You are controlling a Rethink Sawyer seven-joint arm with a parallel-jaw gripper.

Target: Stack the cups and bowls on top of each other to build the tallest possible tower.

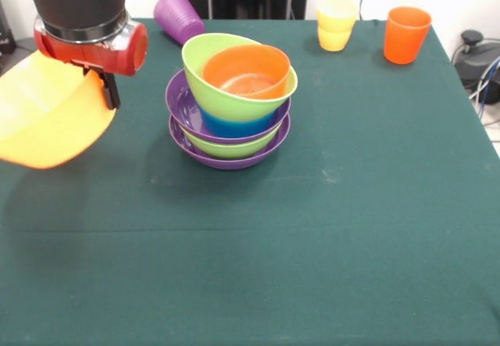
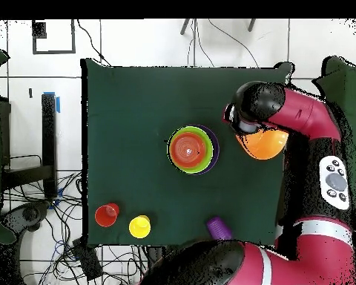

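Observation:
The tower (image 1: pixel 230 104) stands mid-table: purple, green, purple, blue and green bowls nested, with a small red-orange bowl (image 1: pixel 246 71) tilted on top. My gripper (image 1: pixel 108 88) is left of it, shut on the rim of the very large yellow-orange bowl (image 1: pixel 51 119), which hangs tilted above the table's left edge. From overhead, the gripper (image 2: pixel 244 128) and this bowl (image 2: pixel 264 142) are right of the tower (image 2: pixel 191 149). At the far edge a ribbed purple cup (image 1: pixel 178 16) lies on its side. Stacked yellow cups (image 1: pixel 337 23) and an orange-red cup (image 1: pixel 405 33) stand upright.
The green cloth table (image 1: pixel 312 229) stretches wide in front of the tower. Cables and a dark device (image 1: pixel 476 57) sit off the right edge. Overhead, the three cups line the table edge nearest the robot base: red (image 2: pixel 107 214), yellow (image 2: pixel 139 226), purple (image 2: pixel 219 227).

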